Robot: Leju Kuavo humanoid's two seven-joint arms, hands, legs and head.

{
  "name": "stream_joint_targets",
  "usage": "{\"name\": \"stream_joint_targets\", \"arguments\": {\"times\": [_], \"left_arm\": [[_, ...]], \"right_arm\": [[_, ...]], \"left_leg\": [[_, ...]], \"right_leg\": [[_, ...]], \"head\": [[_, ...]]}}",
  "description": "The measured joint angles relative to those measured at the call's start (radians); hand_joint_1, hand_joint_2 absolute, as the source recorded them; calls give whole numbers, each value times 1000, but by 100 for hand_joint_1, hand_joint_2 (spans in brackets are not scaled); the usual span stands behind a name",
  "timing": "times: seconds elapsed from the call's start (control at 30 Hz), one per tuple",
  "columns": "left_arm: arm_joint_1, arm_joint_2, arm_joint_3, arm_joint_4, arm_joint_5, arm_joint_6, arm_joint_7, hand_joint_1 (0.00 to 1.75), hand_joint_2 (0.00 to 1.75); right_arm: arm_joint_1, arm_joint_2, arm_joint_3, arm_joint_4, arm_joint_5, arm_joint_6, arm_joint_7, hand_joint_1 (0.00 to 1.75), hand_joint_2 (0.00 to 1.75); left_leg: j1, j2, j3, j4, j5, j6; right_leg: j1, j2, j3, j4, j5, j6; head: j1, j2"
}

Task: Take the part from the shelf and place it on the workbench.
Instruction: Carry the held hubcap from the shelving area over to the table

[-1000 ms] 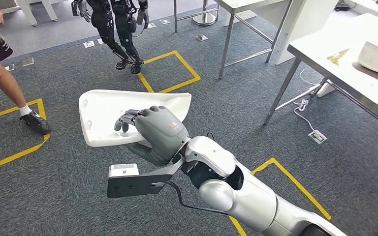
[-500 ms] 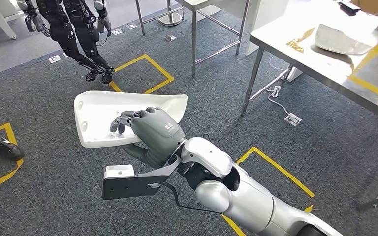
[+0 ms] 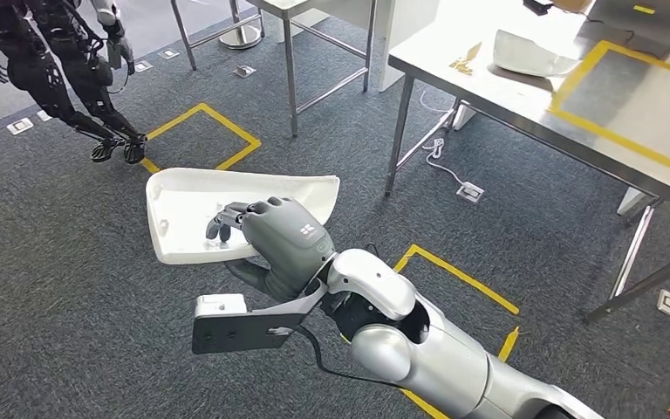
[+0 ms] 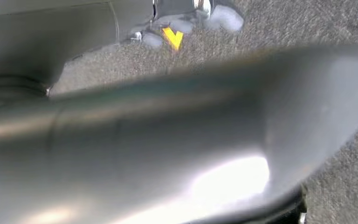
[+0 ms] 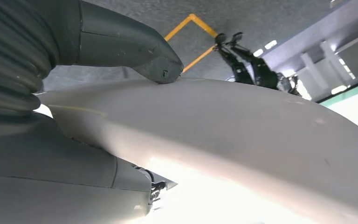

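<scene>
Here right robot hand [image 3: 281, 240] grips white part [image 3: 227, 214] above carpet; workbench [image 3: 523, 96] edge well apart.

White part [image 3: 194, 212], grey hand [image 3: 281, 242], yellow-taped grey carpet [image 3: 87, 288].

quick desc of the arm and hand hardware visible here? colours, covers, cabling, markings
Right arm: glossy silver shells with rounded joint housings and dark gaps between them. Right hand: matte dark grey, smooth back with a small white logo and orange mark, darker segmented fingers. Wrist view shows a grey ribbed cover and thick grey thumb. A black bracket with a white camera block sits at the wrist, fed by a thin black cable.
</scene>
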Motion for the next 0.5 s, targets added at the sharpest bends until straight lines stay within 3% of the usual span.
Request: {"name": "stream_joint_targets", "arguments": {"times": [0.07, 0.1, 0.13, 0.2, 0.23, 0.3, 0.33, 0.4, 0.43, 0.47, 0.5], "left_arm": [[-2, 0, 4, 0, 2, 0, 1, 0, 0], [-2, 0, 5, 0, 3, 0, 2, 0, 0], [-3, 0, 6, 0, 3, 0, 4, 0, 0], [-4, 0, 9, 0, 3, 0, 16, 0, 0], [-5, 0, 11, 0, 1, 0, 24, 0, 0], [-8, -1, 12, 0, -2, 0, 39, 0, 0], [-8, -1, 12, 0, -3, 0, 44, 0, 0], [-5, -1, 13, 1, -3, 0, 51, 0, 0], [-4, -1, 13, 2, -2, 0, 55, 0, 0], [-3, -1, 13, 2, -1, 0, 58, 0, 0], [-2, -1, 14, 2, 0, 0, 62, 0, 0]], "right_arm": [[-2, 0, 0, 0, 0, 0, 0, 175, 175], [-4, 0, 0, 0, 0, 0, 0, 175, 175], [-6, 0, 0, 0, 0, 0, 0, 175, 175], [-8, 0, 0, 0, 0, 0, -1, 175, 175], [-8, 0, 0, 1, 0, -1, -2, 175, 175], [-13, 0, 0, 3, 1, -1, -4, 175, 175], [-16, 2, 0, 4, 1, -1, -6, 175, 175], [-16, 3, 0, 9, 1, 0, -7, 175, 175], [-16, 4, 0, 11, 1, 0, -7, 175, 175], [-15, 4, 0, 13, 1, 0, -7, 175, 175], [-15, 4, 0, 14, 1, 0, -7, 175, 175]], "left_leg": [[-3, 20, 4, 1, -4, -4], [-5, 29, 5, 1, -6, -8], [-7, 37, 6, 1, -7, -13], [-7, 55, 10, 0, -10, -23], [-5, 50, 11, 3, -13, -29], [-2, 6, -10, 52, -47, -39], [1, -25, -35, 106, -76, -43], [2, -52, -97, 228, -125, -48], [3, -55, -115, 260, -126, -49], [4, -56, -117, 256, -109, -50], [5, -60, -100, 216, -77, -51]], "right_leg": [[9, -39, 77, -138, 49, -12], [14, -56, 102, -184, 60, -18], [18, -65, 112, -206, 61, -24], [20, -47, 111, -211, 63, -35], [18, -37, 113, -215, 66, -40], [11, -18, 117, -222, 71, -50], [8, -8, 118, -223, 73, -53], [7, 14, 118, -222, 73, -56], [7, 28, 118, -221, 73, -56], [6, 41, 118, -219, 73, -55], [4, 54, 118, -217, 72, -54]], "head": [[0, 0], [0, 0], [0, 0], [-1, 0], [-1, 0], [-3, 0], [-4, 0], [-6, 0], [-6, 0], [-6, 0], [-6, 0]]}}
